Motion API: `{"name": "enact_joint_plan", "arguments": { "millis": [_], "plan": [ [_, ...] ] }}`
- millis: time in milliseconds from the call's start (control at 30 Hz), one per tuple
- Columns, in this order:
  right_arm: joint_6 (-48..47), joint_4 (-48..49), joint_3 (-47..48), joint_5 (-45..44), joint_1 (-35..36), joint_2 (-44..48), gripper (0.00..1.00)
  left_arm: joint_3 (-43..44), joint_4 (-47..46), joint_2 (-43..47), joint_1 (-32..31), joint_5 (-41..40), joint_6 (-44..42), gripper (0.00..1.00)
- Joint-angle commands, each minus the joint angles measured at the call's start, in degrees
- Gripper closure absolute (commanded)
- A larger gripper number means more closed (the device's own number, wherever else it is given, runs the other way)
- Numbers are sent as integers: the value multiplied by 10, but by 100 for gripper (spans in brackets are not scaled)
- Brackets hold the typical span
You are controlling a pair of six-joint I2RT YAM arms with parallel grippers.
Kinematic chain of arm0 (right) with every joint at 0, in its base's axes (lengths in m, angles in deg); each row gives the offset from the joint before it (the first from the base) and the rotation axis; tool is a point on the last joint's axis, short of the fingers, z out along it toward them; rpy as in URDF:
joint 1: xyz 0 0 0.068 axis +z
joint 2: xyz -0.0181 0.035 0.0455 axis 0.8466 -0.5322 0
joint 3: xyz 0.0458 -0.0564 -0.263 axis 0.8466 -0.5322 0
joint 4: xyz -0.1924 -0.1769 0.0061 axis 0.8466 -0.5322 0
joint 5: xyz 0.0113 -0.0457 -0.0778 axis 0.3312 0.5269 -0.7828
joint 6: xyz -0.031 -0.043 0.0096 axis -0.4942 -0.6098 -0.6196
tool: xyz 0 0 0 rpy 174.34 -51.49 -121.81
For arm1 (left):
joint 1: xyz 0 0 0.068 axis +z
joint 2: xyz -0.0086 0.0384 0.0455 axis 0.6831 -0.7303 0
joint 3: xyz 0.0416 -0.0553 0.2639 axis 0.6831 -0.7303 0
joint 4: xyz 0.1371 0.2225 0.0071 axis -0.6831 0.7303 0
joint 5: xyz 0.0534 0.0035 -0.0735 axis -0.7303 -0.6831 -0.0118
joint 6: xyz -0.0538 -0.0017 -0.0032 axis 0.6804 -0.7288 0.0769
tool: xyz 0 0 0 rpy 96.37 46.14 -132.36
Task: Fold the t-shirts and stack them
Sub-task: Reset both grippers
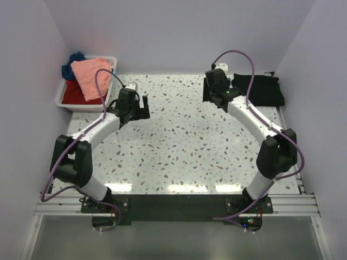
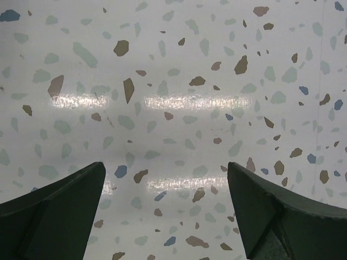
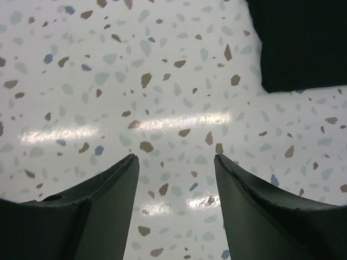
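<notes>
The speckled bench [image 1: 184, 146] is seen from above, with a white bin [image 1: 61, 101] set at its far left corner and a black t-shirt [image 1: 263, 89] laid flat and folded at its far right, its long axis running left to right. Three garments are heaped in the bin: a salmon-pink t-shirt [image 1: 89, 76] is draped on top, a red t-shirt [image 1: 76, 93] is bunched beneath it at the near end, and a dark blue t-shirt [image 1: 70, 64] is pushed against the far end. No clear long axis can be read from that crumpled heap. The left tool [image 2: 165, 168] is held over bare bench just to the right of the bin, its jaws spread wide with nothing between them. The right tool [image 3: 176, 160] is held just to the left of the black t-shirt, jaws likewise parted and empty; in the right wrist view only a corner of the black cloth is caught at the upper right, apart from the fingers. One shirt is judged done and three left. The coming move is judged to turn on the bin lying to the far left of the left tool, so the left arm is much the nearer, and the salmon-pink t-shirt would be reached first.
</notes>
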Motion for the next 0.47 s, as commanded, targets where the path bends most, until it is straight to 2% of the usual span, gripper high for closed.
{"name": "enact_joint_plan", "arguments": {
  "millis": [0,167,433],
  "plan": [
    [29,0,-42,44,40,59,37,-15,-35,36,4,-11,-18,0],
    [39,9,-62,66,76,80,36,-24,-35,48,2,-5,-20,0],
    [32,21,-57,90,89,77,36,-23,-31,56,-1,-12,-20,0]
  ]
}}
